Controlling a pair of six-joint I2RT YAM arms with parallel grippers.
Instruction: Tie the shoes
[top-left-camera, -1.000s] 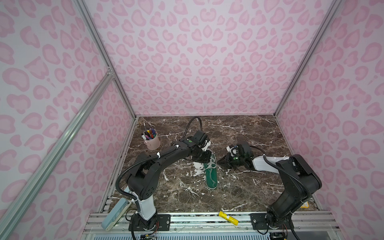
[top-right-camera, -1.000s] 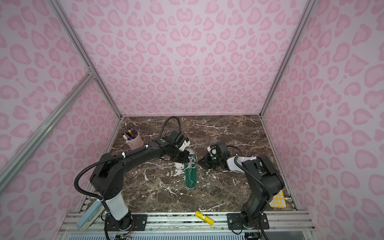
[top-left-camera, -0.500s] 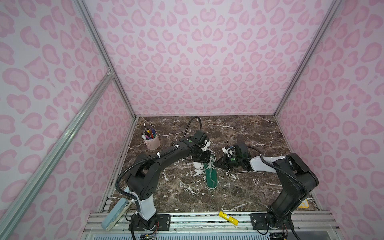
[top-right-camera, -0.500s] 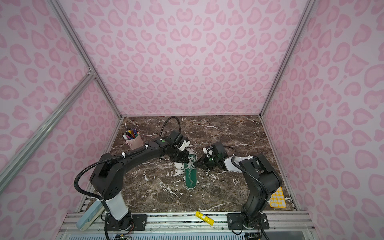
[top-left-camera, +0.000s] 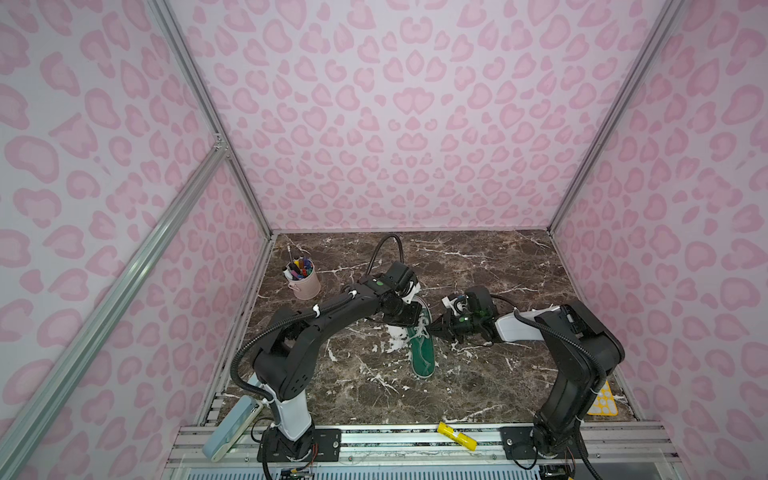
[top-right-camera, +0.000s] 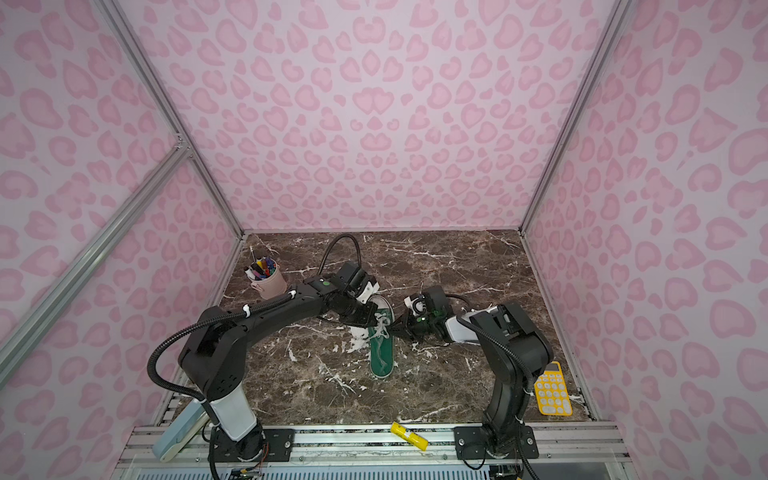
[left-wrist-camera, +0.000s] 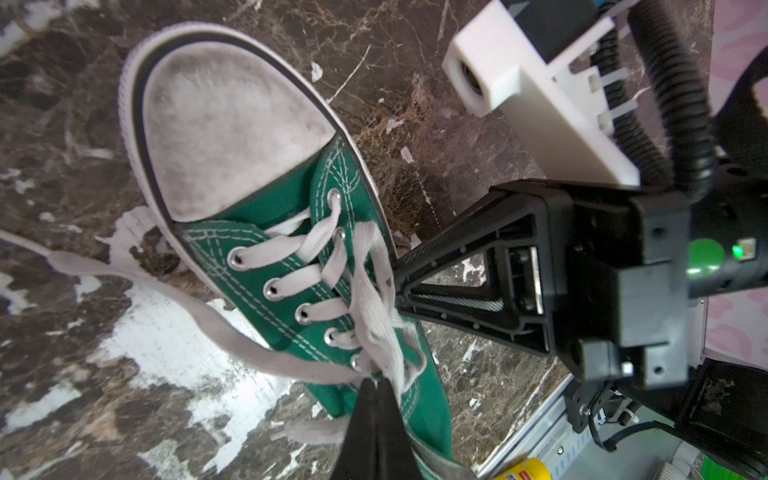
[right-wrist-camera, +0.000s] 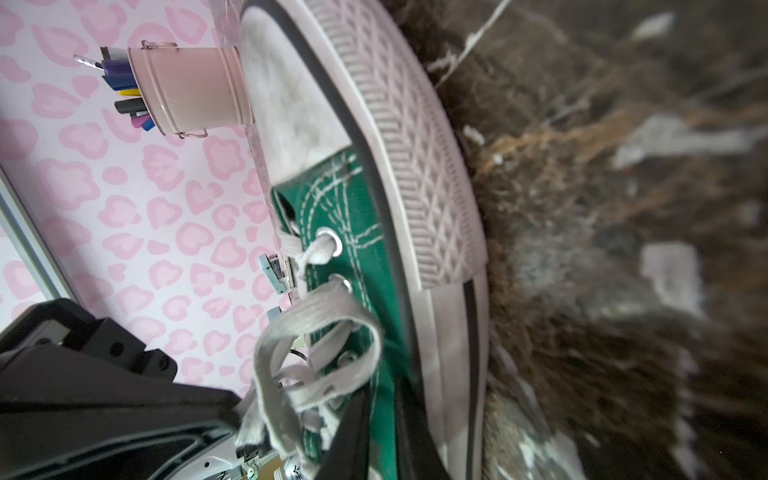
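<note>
as shoe (top-left-camera: 424, 357) lies between them, left hand (left-wrist-camera: 376, 386) clamps laces (left-wrist-camera: 374, 299) (tips together), right hand at laces (tips slightly apart)

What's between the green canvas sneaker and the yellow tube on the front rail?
Between green canvas sneaker and yellow tube: only bare brown marble tabletop and front rail, in both top views.

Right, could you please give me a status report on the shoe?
Left gripper shut on the laces by the top eyelets; right gripper slightly open at them, not gripping yet. Green sneaker on its sole, no finished bow. Pen cup well apart.
</note>
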